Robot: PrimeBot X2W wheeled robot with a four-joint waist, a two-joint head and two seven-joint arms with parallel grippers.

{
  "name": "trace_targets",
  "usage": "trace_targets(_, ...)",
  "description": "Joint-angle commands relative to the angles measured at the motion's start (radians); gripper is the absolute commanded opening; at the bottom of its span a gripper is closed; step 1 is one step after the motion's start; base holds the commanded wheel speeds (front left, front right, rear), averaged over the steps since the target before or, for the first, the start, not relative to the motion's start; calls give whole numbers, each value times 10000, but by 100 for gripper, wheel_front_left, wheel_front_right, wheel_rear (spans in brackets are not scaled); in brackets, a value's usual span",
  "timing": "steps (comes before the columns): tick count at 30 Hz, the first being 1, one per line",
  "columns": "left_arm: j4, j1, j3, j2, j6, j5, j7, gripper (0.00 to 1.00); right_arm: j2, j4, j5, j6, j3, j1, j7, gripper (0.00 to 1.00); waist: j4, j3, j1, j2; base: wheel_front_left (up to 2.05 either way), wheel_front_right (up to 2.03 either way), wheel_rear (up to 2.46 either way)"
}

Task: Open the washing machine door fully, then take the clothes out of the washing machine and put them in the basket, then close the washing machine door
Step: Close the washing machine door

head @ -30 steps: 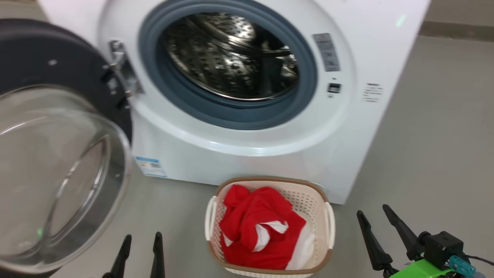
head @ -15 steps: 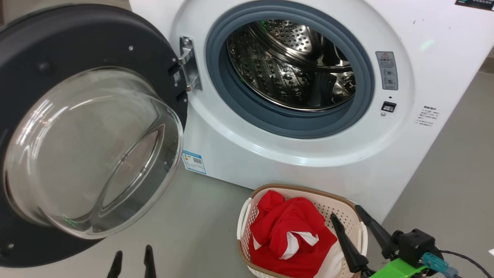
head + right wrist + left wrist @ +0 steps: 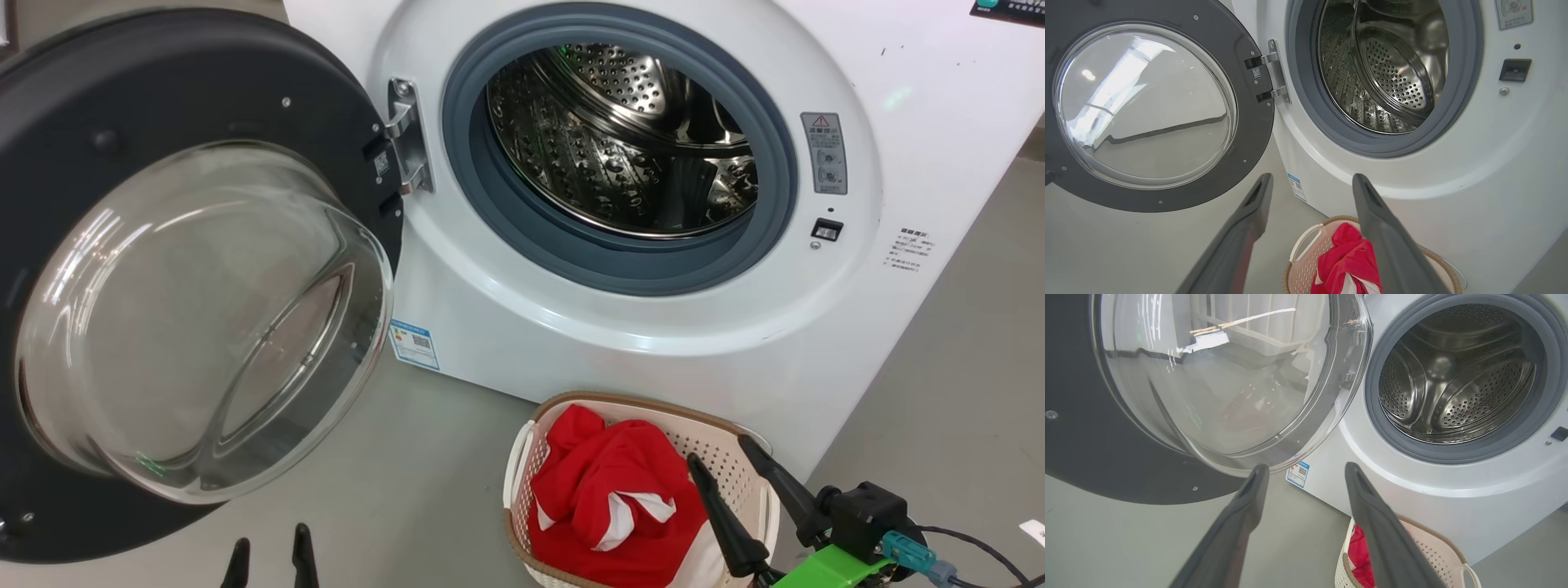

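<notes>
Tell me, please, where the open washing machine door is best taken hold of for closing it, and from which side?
Probably the black rim of the washing machine door, at the edge farthest from the hinge, with the open left gripper coming from the robot's left. That edge gives most leverage, and the bulging glass bowl is too smooth and round to pinch.

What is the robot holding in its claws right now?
Nothing. The left gripper and the right gripper are both open and empty; the clothes lie in the basket.
</notes>
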Motion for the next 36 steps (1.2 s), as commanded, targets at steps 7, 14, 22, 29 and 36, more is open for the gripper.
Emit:
trace_targets(7, -904, -714, 784, 49, -596, -397, -51, 0, 84, -302, 79, 63, -193, -86, -65, 100, -38, -43, 0, 0, 0, 0, 0)
trace_targets(14, -2565, -1850, 2509, 49, -1101, -27, -51, 0, 290, -376, 13, 63, -513, 253, -65, 100, -82, -119, 0, 0, 0, 0, 0)
trace_targets(22, -3824, -4293, 5532, 270, -2225, 25, -51, 0, 392, -495, -95, 63, -891, 398, -65, 100, -153, 52, 0, 0, 0, 0, 0)
trace_targets(29, -1426, -6449, 7461, 1661, -2372, -2186, 277, 0, 495, -556, -124, 63, -1095, 254, -65, 100, -236, 277, 0, 0, 0, 0, 0)
trace_targets(36, 1299, -7664, 7890, 3268, -1689, -3282, 2898, 0, 624, -636, -157, 63, -1139, 218, -65, 100, -236, 493, 0, 0, 0, 0, 0)
